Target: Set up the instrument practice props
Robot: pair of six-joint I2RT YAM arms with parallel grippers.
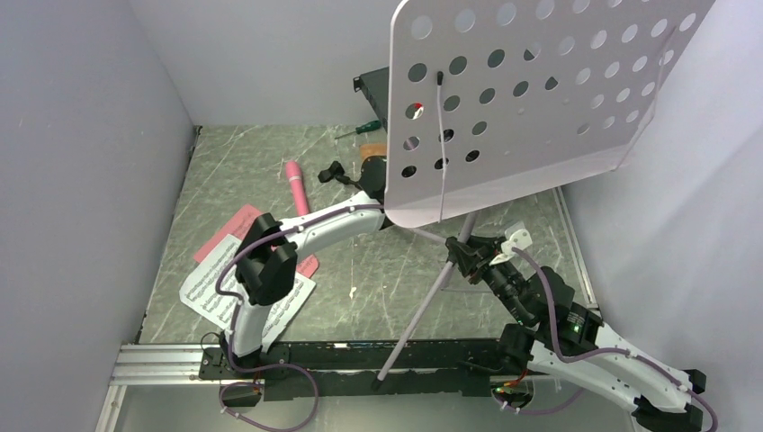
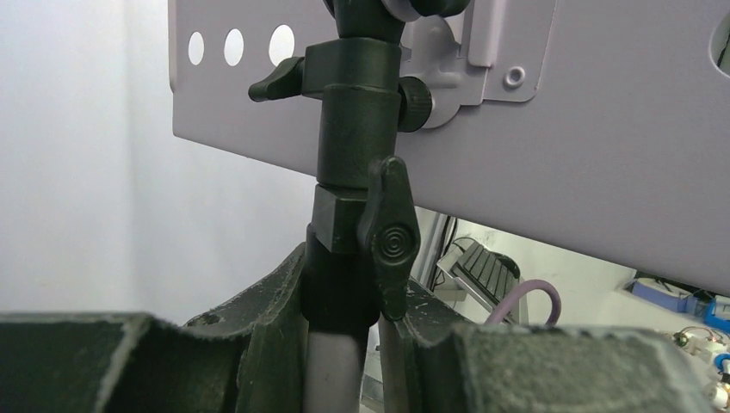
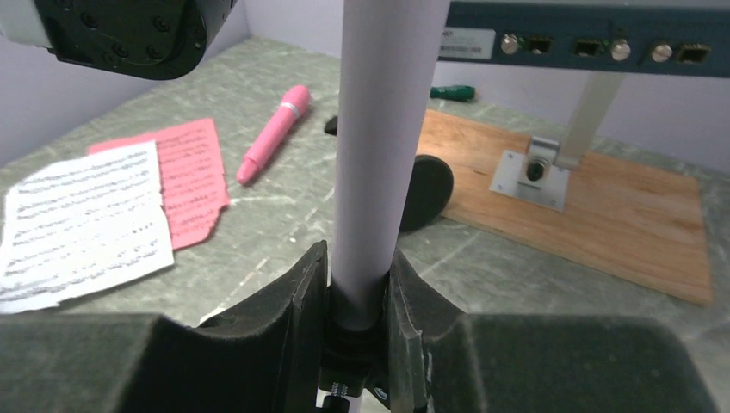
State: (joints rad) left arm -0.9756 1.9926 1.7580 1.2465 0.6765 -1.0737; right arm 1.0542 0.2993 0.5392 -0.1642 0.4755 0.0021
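The pale lavender perforated desk (image 1: 540, 90) is held high, mounted on the silver folding tripod (image 1: 423, 306), which slants down to the near rail. My left gripper (image 1: 373, 209) is shut on the tripod shaft (image 2: 334, 370) just under its black clamp collar (image 2: 357, 146); the desk (image 2: 603, 172) is above it. My right gripper (image 1: 468, 255) is shut on the tripod's tube (image 3: 379, 129) lower down. The pink microphone (image 1: 296, 184), white sheet (image 1: 225, 292), pink sheet (image 1: 236, 232) and small black mic stand (image 1: 337, 173) lie on the table at left.
A dark rack-mount box (image 1: 371, 90) stands at the back on a wooden board (image 3: 603, 206). A green-handled screwdriver (image 1: 360, 129) lies beside it. Grey walls close in left, back and right. The mic stand's round base (image 3: 428, 191) is right behind the tube.
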